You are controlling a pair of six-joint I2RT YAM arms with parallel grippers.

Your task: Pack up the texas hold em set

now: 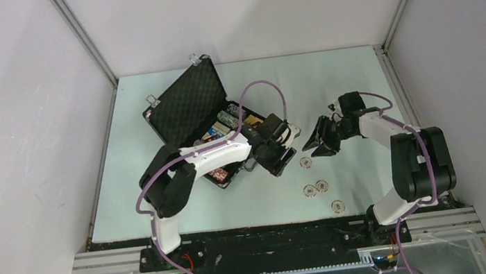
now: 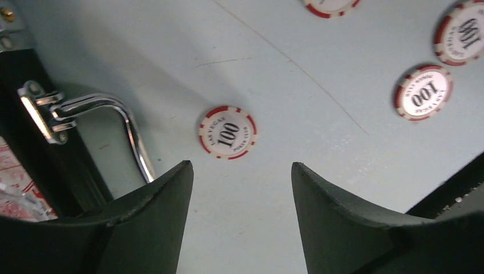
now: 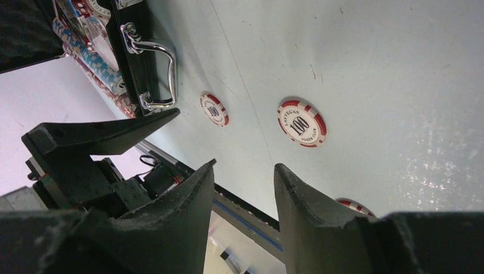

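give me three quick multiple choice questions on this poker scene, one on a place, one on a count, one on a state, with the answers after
1. Where do the loose chips lie?
A) on the table, outside the case
B) on top of the case
C) under the case

2. How many loose chips show in the top view?
A) two
B) four
C) seven

3. How does the case stand?
A) shut and latched
B) open, lid raised
C) upside down

Answers:
1 A: they sit flat on bare table, apart from the case.
2 B: one alone, then a pair, then one nearest the near edge.
3 B: the lid's foam lining faces the top camera.
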